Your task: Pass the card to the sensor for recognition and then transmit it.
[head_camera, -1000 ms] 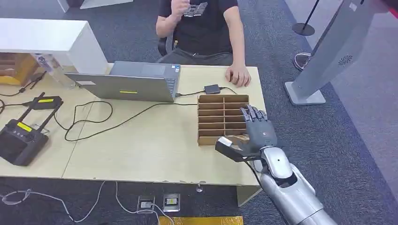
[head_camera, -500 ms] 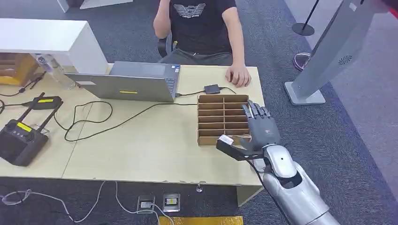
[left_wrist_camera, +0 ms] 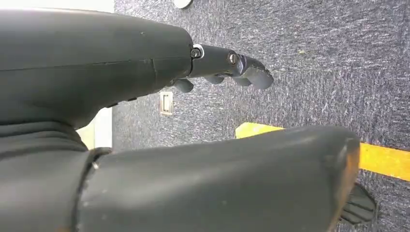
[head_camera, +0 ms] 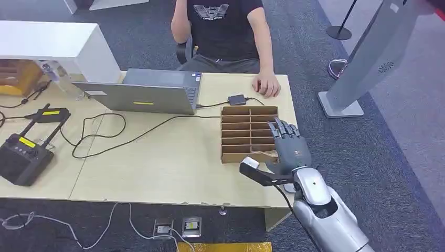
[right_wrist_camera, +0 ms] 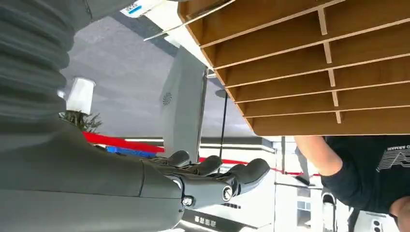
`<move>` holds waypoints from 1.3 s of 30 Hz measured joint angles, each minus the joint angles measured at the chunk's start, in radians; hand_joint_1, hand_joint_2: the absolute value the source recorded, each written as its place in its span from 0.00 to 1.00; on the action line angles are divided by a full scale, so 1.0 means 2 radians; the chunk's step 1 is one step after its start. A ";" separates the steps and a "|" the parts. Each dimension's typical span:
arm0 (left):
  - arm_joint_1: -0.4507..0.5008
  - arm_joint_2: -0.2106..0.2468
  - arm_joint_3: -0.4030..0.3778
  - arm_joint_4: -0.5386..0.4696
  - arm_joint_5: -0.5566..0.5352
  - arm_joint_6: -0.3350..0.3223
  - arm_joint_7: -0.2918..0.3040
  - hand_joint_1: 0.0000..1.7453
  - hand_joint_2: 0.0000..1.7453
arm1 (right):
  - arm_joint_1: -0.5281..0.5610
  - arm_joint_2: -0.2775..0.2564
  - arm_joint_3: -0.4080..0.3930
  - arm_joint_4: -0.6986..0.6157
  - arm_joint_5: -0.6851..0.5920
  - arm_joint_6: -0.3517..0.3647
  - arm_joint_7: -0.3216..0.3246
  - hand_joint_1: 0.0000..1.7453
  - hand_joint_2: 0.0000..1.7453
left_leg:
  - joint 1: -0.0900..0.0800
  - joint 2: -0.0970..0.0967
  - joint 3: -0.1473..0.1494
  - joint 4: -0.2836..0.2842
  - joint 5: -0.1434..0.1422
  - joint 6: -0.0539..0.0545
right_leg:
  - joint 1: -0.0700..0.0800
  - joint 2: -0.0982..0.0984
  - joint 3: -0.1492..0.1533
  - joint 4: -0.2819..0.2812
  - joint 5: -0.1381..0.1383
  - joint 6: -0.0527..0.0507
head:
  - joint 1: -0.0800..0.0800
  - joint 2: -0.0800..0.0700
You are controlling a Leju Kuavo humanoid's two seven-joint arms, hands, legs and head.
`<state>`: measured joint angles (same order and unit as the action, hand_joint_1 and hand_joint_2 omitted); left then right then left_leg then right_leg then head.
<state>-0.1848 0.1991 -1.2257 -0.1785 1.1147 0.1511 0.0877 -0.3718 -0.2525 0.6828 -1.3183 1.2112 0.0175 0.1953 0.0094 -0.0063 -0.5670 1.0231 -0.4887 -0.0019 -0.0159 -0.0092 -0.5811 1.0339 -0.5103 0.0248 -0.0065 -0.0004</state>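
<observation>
Fingers spreading, right robot hand (head_camera: 286, 149) is hovering over cardboard divider tray's (head_camera: 246, 132) near-right corner on desk (head_camera: 168, 163). Card cannot be made out. Left robot hand (left_wrist_camera: 227, 67) is hanging open over carpet.

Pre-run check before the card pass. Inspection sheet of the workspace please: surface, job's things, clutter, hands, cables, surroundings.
Surface: light wooden table, bare near the front edge.
Job's things: cardboard slotted tray by the table's right edge; small dark box on a cable behind it, possibly the sensor; card not made out.
Clutter: open laptop, black remote controller, second black device, white shelf.
Hands: right hand over the tray's near right corner, fingers spread, holding nothing; left hand hangs over the floor, empty.
Cables: black cable looping across the table; white cable on the floor.
Surroundings: seated person, a hand on the table; grey kiosk.
</observation>
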 joint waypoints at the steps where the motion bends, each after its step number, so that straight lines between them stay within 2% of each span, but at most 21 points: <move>1: 0.000 0.000 0.000 0.000 0.000 0.000 0.000 0.00 0.00 | 0.001 0.000 0.000 -0.001 0.000 0.000 0.000 0.00 1.00 | 0.000 0.000 0.000 0.000 0.000 0.000 | 0.000 0.000 0.000 0.000 0.000 0.000 | 0.000 0.000; 7: 0.000 0.000 0.000 0.000 -0.002 0.003 0.000 0.00 0.00 | 0.006 0.000 0.000 -0.006 -0.005 0.004 0.006 0.00 1.00 | 0.000 0.000 0.000 0.000 0.000 0.000 | 0.000 0.000 0.000 0.000 0.000 0.000 | 0.000 0.000; 11: 0.000 -0.002 0.000 0.000 -0.002 0.020 0.000 0.00 0.00 | 0.017 -0.004 0.002 -0.013 -0.010 0.003 0.012 0.00 1.00 | 0.000 0.000 0.000 0.000 0.000 0.000 | 0.000 0.000 0.000 0.000 0.000 0.000 | 0.000 0.000; 16: 0.000 -0.004 0.000 0.000 -0.003 0.026 -0.001 0.00 0.00 | 0.025 -0.007 0.004 -0.017 -0.018 -0.002 0.020 0.00 1.00 | 0.000 0.000 0.000 0.000 0.000 0.000 | 0.000 0.000 0.000 0.000 0.000 0.000 | 0.000 0.000; 21: 0.000 -0.006 0.000 0.000 -0.004 0.026 -0.001 0.00 0.00 | 0.029 -0.007 0.010 -0.009 -0.022 -0.046 0.014 0.00 1.00 | 0.000 0.000 0.000 0.000 0.000 0.000 | 0.000 0.000 0.000 0.000 0.000 0.000 | 0.000 0.000; 26: 0.000 -0.008 0.000 0.000 -0.004 0.026 -0.001 0.00 0.00 | 0.030 -0.007 0.015 0.005 -0.025 -0.066 0.009 0.00 1.00 | 0.000 0.000 0.000 0.000 0.000 0.000 | 0.000 0.000 0.000 0.000 0.000 0.000 | 0.000 0.000; 32: 0.000 -0.009 0.000 0.000 -0.006 0.027 -0.003 0.00 0.00 | 0.030 -0.007 0.021 0.037 -0.034 -0.118 -0.008 0.00 1.00 | 0.000 0.000 0.000 0.000 0.000 0.000 | 0.000 0.000 0.000 0.000 0.000 0.000 | 0.000 0.000; 39: 0.000 -0.010 0.000 0.000 -0.007 0.028 -0.006 0.00 0.00 | 0.028 -0.004 0.027 0.066 -0.043 -0.137 -0.022 0.00 1.00 | 0.000 0.000 0.000 0.000 0.000 0.000 | 0.000 0.000 0.000 0.000 0.000 0.000 | 0.000 0.000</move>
<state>-0.1857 0.1785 -1.2257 -0.1785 1.1009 0.2068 0.0755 -0.3161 -0.2598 0.7370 -1.1864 1.1258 -0.2571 0.1504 0.0094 -0.0062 -0.5674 1.0230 -0.4888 -0.0021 -0.0159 -0.0095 -0.5810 1.0339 -0.5103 0.0248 -0.0065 -0.0004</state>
